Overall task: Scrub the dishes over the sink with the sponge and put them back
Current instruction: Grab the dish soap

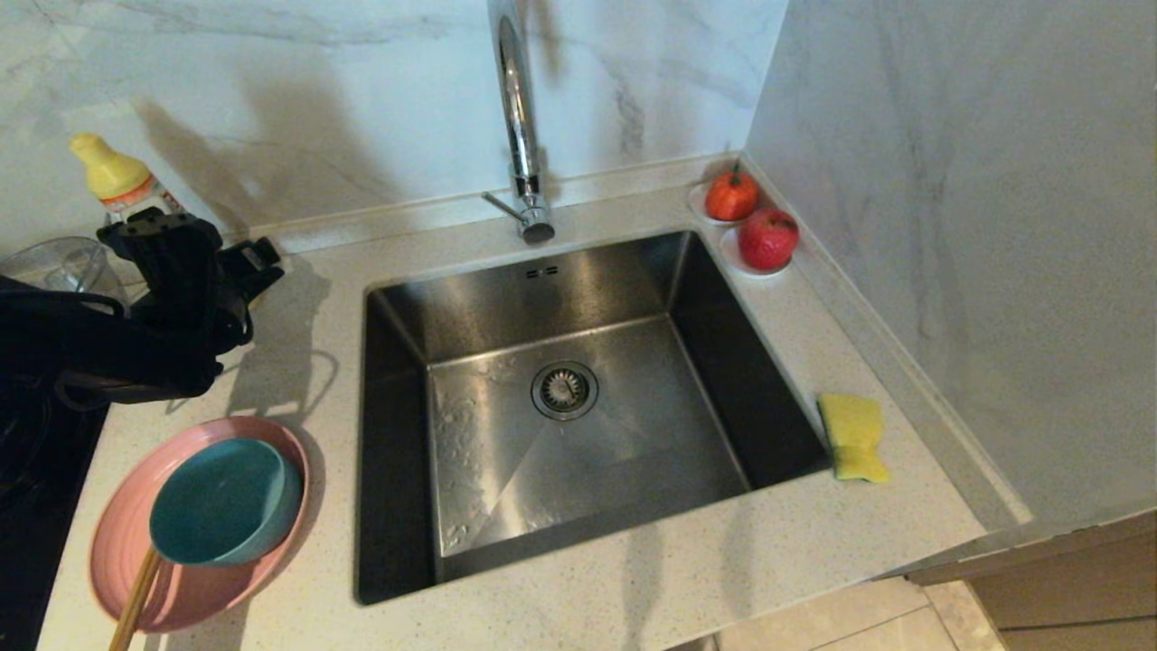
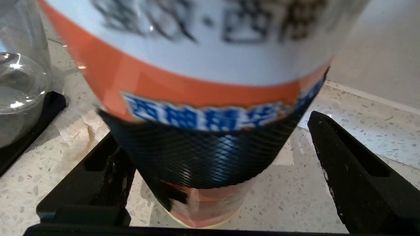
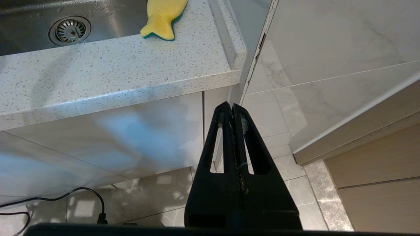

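Left gripper spread wide around detergent bottle – not yet clamped; sponge lies across the sink, nearer right gripper, pressed together, parked.

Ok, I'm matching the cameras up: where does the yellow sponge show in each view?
Head view: sponge on the counter, right of the sink.
Left wrist view: not in it.
Right wrist view: sponge at the counter's edge by the sink.
Shared landmark: drain strainer.

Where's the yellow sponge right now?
In the head view, the sponge lies flat on the counter to the right of the sink, near the side wall.
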You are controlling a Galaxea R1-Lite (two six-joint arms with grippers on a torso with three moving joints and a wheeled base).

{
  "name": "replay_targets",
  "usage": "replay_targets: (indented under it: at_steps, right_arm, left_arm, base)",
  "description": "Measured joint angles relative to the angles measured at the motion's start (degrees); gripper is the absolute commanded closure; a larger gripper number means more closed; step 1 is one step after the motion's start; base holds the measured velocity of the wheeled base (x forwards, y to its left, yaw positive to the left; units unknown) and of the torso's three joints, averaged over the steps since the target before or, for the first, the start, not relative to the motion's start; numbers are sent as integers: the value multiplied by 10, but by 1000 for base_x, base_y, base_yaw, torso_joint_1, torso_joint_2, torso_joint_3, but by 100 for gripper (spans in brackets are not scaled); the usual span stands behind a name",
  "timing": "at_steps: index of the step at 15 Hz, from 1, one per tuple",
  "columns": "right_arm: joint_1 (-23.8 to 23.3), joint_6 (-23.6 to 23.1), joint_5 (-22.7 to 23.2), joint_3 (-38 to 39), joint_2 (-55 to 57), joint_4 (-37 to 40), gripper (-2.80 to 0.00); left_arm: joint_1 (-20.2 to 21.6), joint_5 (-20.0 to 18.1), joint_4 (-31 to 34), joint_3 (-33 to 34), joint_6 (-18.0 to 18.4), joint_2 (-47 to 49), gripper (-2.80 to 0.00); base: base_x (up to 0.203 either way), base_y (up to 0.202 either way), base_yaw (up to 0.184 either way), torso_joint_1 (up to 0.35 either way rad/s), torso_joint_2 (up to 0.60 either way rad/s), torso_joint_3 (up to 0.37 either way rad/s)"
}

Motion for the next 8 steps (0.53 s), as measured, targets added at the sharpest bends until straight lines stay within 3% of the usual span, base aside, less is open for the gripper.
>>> replay_targets:
  at_steps: [8]
  right_arm:
    - [0,0,0,0,0,0,0]
  left_arm:
    - [0,0,0,-10,2,12,-280]
  base:
    - [0,0,0,0,0,0]
